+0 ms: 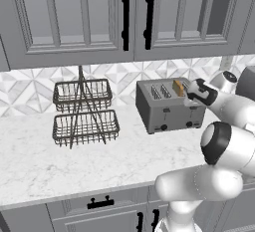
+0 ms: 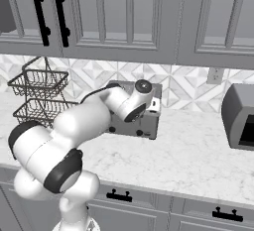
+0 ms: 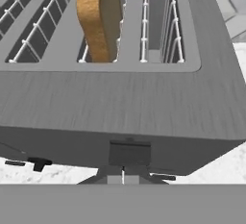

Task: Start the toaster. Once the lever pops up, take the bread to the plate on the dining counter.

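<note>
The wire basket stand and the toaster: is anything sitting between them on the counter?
No. In the left base view, bare marble counter separates the basket stand from the toaster.

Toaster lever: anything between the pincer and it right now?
Nothing visible. The shut pincer sits right at the dark lever on the side of the boxy grey metal toaster; the tan bread slice stands up out of a slot.

The white arm covers most of the boxy grey metal toaster (image 2: 141,122) in the right base view. The tan bread slice's (image 3: 100,18) lower half sits sunk in its slot. The grey appliance (image 2: 240,116) is cropped at the edge.
</note>
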### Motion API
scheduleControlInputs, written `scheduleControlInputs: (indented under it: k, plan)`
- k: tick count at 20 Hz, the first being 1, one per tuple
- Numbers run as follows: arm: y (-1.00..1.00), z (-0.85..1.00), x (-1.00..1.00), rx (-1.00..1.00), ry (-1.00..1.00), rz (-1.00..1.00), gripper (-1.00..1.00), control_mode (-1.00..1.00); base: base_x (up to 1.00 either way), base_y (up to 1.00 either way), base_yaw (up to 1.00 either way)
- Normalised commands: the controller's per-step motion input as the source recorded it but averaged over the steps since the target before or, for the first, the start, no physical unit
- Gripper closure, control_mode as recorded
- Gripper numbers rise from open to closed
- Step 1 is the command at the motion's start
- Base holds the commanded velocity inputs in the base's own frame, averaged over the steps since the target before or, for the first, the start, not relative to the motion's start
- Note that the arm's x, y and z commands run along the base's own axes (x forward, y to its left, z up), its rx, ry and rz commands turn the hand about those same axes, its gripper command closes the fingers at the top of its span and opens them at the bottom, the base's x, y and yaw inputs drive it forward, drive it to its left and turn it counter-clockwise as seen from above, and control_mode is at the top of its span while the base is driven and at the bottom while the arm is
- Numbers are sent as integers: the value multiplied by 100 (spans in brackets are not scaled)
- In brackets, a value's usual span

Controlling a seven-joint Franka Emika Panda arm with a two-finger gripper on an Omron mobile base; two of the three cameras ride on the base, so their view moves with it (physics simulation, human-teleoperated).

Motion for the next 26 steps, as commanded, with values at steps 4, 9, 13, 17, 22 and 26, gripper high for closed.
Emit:
scheduleControlInputs:
  k: [4,9,13,17,22,26]
  plan:
    - [9,-21,13,0,0,1,100,-100,0,0,0]
    - [1,-9,34,0,0,2,100,-100,0,0,0]
    - [0,-13,26,0,0,3,100,-100,0,0,0]
    - [0,-18,14,0,0,3,100,-100,0,0,0]
    - [0,-45,16,0,2,1,100,-100,0,0,0]
    - [-4,-76,0,0,11,0,100,-100,0,0,0]
